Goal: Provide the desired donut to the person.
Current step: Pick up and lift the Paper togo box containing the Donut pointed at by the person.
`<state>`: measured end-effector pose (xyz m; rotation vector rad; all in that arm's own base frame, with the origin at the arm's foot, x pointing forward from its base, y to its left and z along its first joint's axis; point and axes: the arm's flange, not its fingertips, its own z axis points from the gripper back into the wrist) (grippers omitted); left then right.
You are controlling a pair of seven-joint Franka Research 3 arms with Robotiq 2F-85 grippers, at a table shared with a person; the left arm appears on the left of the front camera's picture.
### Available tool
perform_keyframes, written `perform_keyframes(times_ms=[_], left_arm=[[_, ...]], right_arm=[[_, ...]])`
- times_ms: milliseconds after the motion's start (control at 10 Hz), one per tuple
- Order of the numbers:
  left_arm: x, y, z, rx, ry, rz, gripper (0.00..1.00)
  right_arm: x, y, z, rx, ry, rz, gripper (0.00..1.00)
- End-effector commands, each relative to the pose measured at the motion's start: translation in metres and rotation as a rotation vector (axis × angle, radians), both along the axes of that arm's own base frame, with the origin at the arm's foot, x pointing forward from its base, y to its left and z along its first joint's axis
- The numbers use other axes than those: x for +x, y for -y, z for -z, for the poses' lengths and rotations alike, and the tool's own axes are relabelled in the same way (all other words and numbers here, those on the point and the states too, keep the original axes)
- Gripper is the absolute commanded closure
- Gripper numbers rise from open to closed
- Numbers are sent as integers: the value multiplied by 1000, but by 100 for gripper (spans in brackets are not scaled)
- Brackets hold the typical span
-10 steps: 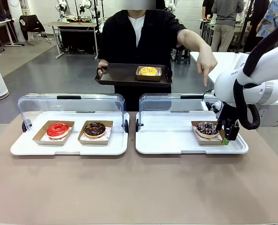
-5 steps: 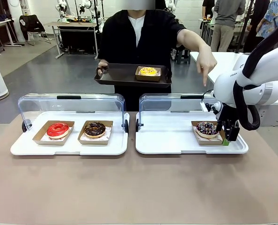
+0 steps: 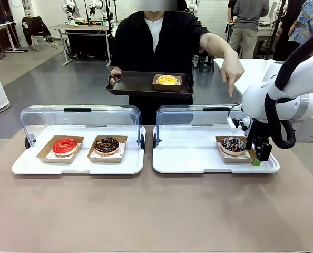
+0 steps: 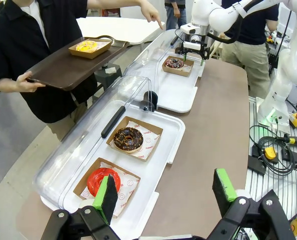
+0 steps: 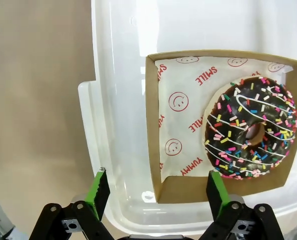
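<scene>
While the person (image 3: 172,47) pointed down toward it, the chocolate donut with coloured sprinkles (image 5: 251,132) lay in its brown cardboard tray (image 5: 188,188) on the white plastic tray (image 5: 118,100). It sat just beyond the right gripper (image 5: 157,192), whose wide-spread fingers straddled the cardboard's near corner. Bare white tray lay alongside. The left gripper (image 4: 166,192) gaped wide too.

White right arm (image 3: 309,76), black cable (image 3: 267,118), black green-padded claw (image 5: 156,190).
</scene>
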<state>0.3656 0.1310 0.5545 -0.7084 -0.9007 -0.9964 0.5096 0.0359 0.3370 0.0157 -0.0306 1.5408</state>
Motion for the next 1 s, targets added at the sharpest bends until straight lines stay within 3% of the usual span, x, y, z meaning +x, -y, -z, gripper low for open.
perform_keyframes(times_ms=[0, 100, 200, 300, 400, 500, 700, 800, 900], left_arm=[[0, 0, -2, -13, 4, 1, 0], [0, 0, -2, -13, 4, 1, 0], [0, 0, -2, -13, 4, 1, 0], [0, 0, -2, -13, 4, 1, 0], [0, 0, -2, -13, 4, 1, 0], [0, 0, -2, -13, 4, 1, 0], [0, 0, -2, -13, 4, 1, 0], [0, 0, -2, -13, 4, 1, 0], [0, 0, -2, -13, 4, 1, 0]], right_arm=[[-5, -1, 1, -32, -13, 22, 0], [-4, 0, 1, -33, -16, 24, 0], [-3, 1, 3, -31, -20, 25, 7], [-1, 1, 4, -30, -20, 22, 46], [-1, 1, 3, -30, -21, 19, 65], [0, 1, 3, -31, -22, 17, 100], [0, 2, 4, -29, -29, 17, 100], [0, 1, 4, -28, -31, 15, 87], [0, 1, 3, -27, -32, 14, 97]])
